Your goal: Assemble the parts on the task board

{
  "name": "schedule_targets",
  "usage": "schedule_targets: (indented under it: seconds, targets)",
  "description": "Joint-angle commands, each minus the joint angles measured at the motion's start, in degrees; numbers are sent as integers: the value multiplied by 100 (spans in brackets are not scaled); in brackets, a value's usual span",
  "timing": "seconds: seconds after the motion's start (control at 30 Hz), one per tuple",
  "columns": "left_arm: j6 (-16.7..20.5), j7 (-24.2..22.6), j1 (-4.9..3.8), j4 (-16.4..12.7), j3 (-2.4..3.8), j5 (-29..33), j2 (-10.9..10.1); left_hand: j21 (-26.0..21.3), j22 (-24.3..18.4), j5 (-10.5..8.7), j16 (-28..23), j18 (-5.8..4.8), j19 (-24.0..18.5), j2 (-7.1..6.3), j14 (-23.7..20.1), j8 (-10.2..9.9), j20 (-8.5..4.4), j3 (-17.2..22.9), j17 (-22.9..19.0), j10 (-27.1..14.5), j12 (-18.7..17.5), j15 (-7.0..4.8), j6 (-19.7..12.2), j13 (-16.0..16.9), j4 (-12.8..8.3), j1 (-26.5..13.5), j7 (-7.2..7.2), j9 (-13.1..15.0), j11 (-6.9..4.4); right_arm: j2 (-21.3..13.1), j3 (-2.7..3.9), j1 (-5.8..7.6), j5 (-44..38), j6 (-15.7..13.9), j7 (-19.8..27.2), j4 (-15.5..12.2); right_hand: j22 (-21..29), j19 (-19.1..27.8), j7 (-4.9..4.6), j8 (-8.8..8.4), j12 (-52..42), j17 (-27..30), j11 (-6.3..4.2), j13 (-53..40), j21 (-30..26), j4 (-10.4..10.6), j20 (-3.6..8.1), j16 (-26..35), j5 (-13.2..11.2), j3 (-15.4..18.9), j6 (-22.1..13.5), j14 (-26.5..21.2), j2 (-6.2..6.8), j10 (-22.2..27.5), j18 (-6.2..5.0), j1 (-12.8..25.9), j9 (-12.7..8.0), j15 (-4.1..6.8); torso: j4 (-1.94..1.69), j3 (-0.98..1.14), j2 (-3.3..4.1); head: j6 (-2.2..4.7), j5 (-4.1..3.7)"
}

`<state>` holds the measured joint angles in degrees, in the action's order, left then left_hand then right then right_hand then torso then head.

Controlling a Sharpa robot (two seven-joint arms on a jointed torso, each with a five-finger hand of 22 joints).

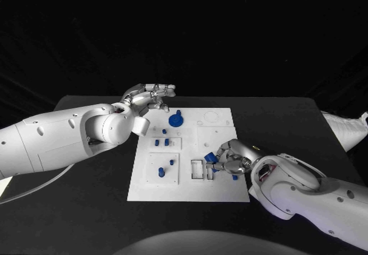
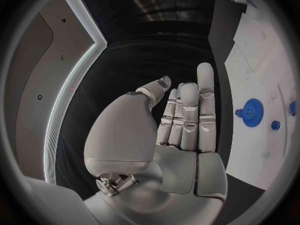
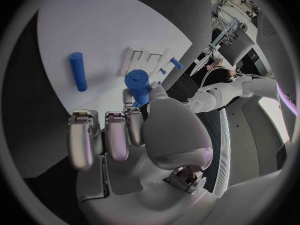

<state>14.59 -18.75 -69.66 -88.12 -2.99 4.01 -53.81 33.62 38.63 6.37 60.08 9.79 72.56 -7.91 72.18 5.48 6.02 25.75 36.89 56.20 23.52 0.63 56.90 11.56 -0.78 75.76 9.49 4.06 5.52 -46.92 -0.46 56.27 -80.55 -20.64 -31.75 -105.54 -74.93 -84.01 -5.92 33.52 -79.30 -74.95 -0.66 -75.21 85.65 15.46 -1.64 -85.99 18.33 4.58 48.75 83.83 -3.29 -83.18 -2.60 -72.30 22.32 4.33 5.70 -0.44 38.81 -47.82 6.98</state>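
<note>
Black table [image 1: 92, 212] w/ white task board [image 1: 222, 188] at centre, dark room behind. Right robot hand [image 1: 230, 158] sits over board's near-right area, fingers pinching a short blue cylinder part [image 3: 139, 85], just beside the slotted block [image 1: 198, 169]. Another blue peg [image 3: 77, 71] lies loose on the board nearby. Left robot hand [image 1: 151, 95] hovers off board's far-left corner, fingers straight, holding nothing; blue gear [image 1: 176, 119] stands near it. Step, prob.: seating the held part. Next needs lining it up over its hole, then pressing straight down.
</note>
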Motion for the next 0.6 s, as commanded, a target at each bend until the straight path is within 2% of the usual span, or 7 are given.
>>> schedule_targets:
  seconds: [0.03, 0.27, 0.6]
  targets:
    - [-112, -31, -2, -16, 3, -26, 7, -22, -10, 16, -9, 61, -8, 53, -40, 31, 12, -37, -5, -28, 24, -3, -43, 7, 9, -11, -3, 2, 2, 98, 2, 0, 659, 535, -123, 52, -709, -344, 259, -18, 23, -843, -29, -503, 21, 67, 34, -16, 26, 1, 325, 477, -167, -2, 92, -47, 179, 45, 3, 4, 4, -8, 11]
    - [-115, -29, -3, -18, 3, -26, 18, -22, -10, 16, -9, 61, -8, 53, -40, 31, 12, -37, -5, -28, 24, -3, -43, 7, 9, -11, -3, 2, 2, 300, 0, 4, 1013, 723, -330, 122, -725, -350, 305, 4, 15, -856, -65, -525, 28, 99, 48, -20, 45, 11, 471, 480, -202, -30, 94, 119, 237, 71, -6, 3, 5, -14, 4]
    - [-115, -28, -3, -22, 3, -26, 20, -22, -10, 16, -9, 61, -8, 53, -40, 31, 12, -37, -5, -28, 24, -3, -43, 7, 9, -11, -3, 2, 2, 490, 0, 13, 879, 603, -486, 203, -754, -362, 343, 28, -37, -888, -96, -580, 43, 95, 66, -36, 44, 1, 565, 487, -237, -77, 100, 208, 281, 95, -2, 7, 6, -21, 21]
